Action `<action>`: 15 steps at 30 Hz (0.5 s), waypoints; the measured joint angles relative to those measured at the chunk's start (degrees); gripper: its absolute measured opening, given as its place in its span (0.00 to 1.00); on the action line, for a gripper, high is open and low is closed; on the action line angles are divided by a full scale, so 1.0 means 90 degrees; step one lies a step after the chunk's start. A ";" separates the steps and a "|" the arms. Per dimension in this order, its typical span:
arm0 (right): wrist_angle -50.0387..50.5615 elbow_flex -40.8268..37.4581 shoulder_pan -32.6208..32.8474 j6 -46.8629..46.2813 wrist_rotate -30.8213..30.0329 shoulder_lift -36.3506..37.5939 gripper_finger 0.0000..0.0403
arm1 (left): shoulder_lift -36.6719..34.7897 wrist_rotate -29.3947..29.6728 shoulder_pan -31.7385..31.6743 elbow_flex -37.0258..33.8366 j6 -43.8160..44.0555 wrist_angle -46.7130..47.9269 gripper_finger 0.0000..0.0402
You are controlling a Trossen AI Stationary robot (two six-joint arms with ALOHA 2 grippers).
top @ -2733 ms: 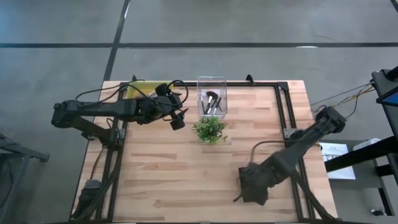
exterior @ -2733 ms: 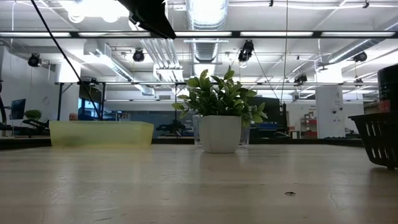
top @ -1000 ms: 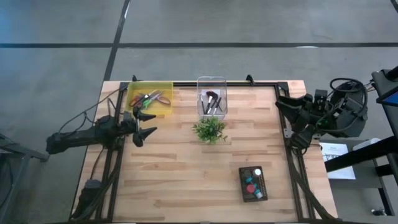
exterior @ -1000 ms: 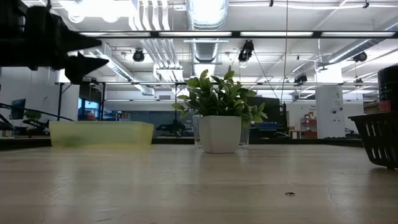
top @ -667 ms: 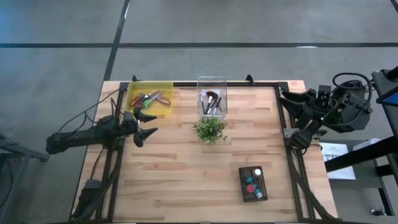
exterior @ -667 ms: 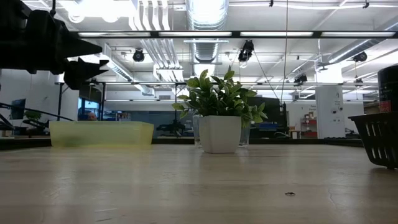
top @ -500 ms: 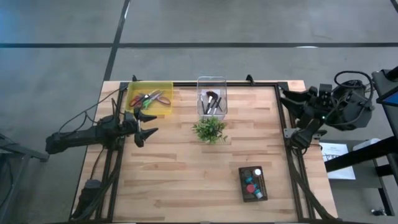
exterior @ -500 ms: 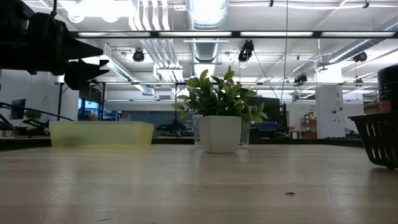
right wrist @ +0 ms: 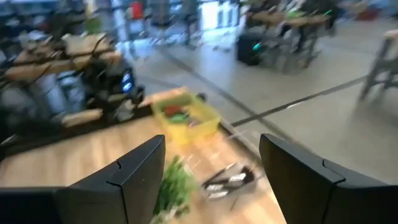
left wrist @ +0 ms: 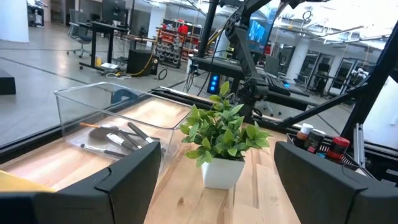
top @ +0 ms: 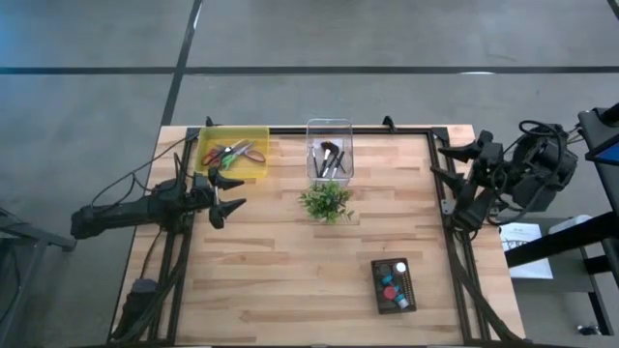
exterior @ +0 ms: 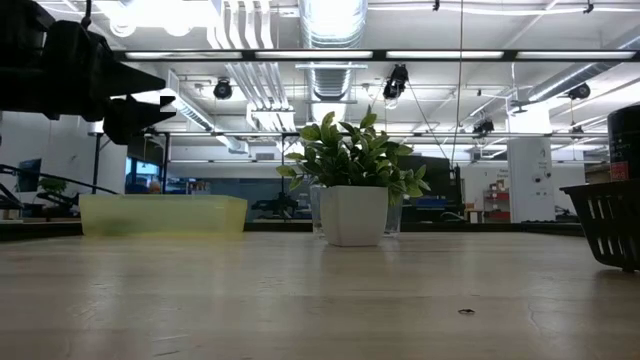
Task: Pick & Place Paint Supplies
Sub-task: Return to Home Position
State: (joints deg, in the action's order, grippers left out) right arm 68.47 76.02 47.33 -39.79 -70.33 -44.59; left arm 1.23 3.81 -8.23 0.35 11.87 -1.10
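Observation:
My left gripper [top: 234,190] hangs open and level over the table's left edge, pointing at the potted plant [top: 326,201]. Out by the table's far right corner, my right gripper [top: 449,159] is open too, with nothing between its fingers. Scissors [top: 230,152] lie in a yellow bin [top: 253,138] at the far left. Dark-handled brushes [top: 329,158] lie on the bottom of a clear box [top: 329,126] at the far middle. Paint tubes [top: 392,281] lie in a black tray [top: 410,296] near the front right. The blurred right wrist view shows the yellow bin [right wrist: 186,118] and the clear box [right wrist: 227,177].
The plant in its white pot [exterior: 352,213] stands mid-table, just in front of the clear box. A black metal frame [top: 440,193] runs along the table's edges. The low view catches the black tray [exterior: 610,222] at the right.
My right gripper has rolled about its own axis and risen well up over the table's right edge, staying open. The left arm has come down and drawn back to the left.

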 joint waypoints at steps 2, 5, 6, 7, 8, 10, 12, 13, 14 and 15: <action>0.0029 -0.0132 -0.0001 0.0030 0.0423 0.0140 0.64 | 0.0000 0.0000 0.0000 -0.0001 0.0002 0.0002 0.80; -0.0062 -0.0353 0.0005 0.0186 0.1206 0.0337 0.64 | 0.0000 0.0000 0.0000 0.0000 0.0003 0.0005 0.80; -0.0172 -0.0469 0.0005 0.0307 0.1513 0.0413 0.64 | 0.0000 0.0000 0.0000 -0.0001 0.0004 0.0005 0.80; -0.0392 -0.0620 0.0005 0.0523 0.1823 0.0508 0.64 | 0.0000 0.0000 0.0000 0.0000 0.0012 0.0005 0.80; -0.0739 -0.0808 0.0005 0.0822 0.2099 0.0624 0.64 | 0.0000 0.0000 0.0000 -0.0001 0.0016 0.0006 0.80; -0.1743 -0.1323 0.0002 0.1591 0.2661 0.0886 0.64 | 0.0000 0.0000 0.0000 -0.0001 0.0019 0.0007 0.80; -0.3009 -0.1981 0.0002 0.2366 0.3304 0.1153 0.64 | 0.0000 0.0000 0.0000 -0.0001 0.0018 0.0007 0.80; -0.3641 -0.2345 0.0002 0.2702 0.3593 0.1274 0.64 | 0.0000 0.0000 0.0000 -0.0001 0.0019 0.0007 0.80; -0.4207 -0.2707 0.0002 0.2986 0.3869 0.1387 0.64 | 0.0000 0.0000 0.0000 -0.0001 0.0017 0.0007 0.80; -0.4742 -0.3081 0.0002 0.3207 0.4093 0.1496 0.64 | 0.0000 0.0000 0.0000 -0.0001 0.0018 0.0007 0.80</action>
State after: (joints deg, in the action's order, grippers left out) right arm 25.79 48.29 47.35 -10.92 -33.50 -31.13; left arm 1.23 3.81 -8.23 0.34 12.02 -1.04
